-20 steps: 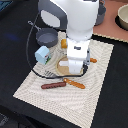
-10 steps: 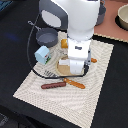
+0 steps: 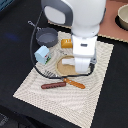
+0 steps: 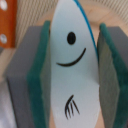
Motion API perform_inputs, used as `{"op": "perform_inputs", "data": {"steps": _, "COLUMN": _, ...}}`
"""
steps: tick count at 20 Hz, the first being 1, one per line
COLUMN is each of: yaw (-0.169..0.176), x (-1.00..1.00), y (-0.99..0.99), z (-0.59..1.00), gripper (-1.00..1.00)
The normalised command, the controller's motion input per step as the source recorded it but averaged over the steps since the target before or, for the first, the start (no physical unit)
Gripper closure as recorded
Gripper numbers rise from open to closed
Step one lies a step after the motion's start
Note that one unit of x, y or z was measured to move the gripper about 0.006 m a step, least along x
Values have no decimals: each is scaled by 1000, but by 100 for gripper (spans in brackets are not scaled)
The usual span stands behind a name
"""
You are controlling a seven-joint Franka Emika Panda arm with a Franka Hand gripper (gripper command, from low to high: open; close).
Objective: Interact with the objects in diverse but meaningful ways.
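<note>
The silver fish [image 4: 70, 55], pale with a drawn eye and smile, lies flat between the green pads [image 4: 41, 85] of my gripper [image 4: 73, 75]; both pads press its sides. In the exterior view the gripper [image 3: 80, 68] hangs low over the round tan plate [image 3: 64, 67], and the hand hides part of the fish. Other objects lie on the beige mat: grey long-handled pan [image 3: 47, 36] at the back, pale blue carton [image 3: 42, 54], ridged yellow-orange bread loaf [image 3: 67, 43], and red-brown sausage [image 3: 53, 85] in front.
An orange-handled knife [image 3: 75, 83] and a fork [image 3: 50, 75] lie beside the plate. The mat [image 3: 95, 95] rests on a dark table. A bowl [image 3: 122, 17] sits on a wooden surface at the back on the exterior view's right.
</note>
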Motion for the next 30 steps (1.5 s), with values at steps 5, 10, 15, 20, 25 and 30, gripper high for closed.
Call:
{"op": "perform_inputs", "data": {"steps": 5, "yaw": 82, "x": -92, "y": 594, "z": 942, "gripper": 100}}
{"op": "perform_inputs", "data": {"steps": 10, "yaw": 94, "x": -368, "y": 738, "z": 510, "gripper": 100}}
{"op": "perform_inputs", "data": {"steps": 15, "yaw": 81, "x": -669, "y": 673, "z": 220, "gripper": 100}}
{"op": "perform_inputs", "data": {"steps": 20, "yaw": 60, "x": -785, "y": 639, "z": 13, "gripper": 100}}
{"op": "perform_inputs", "data": {"steps": 25, "yaw": 35, "x": -769, "y": 722, "z": 0, "gripper": 100}}
{"op": "perform_inputs", "data": {"steps": 30, "yaw": 6, "x": -607, "y": 910, "z": 2, "gripper": 100}}
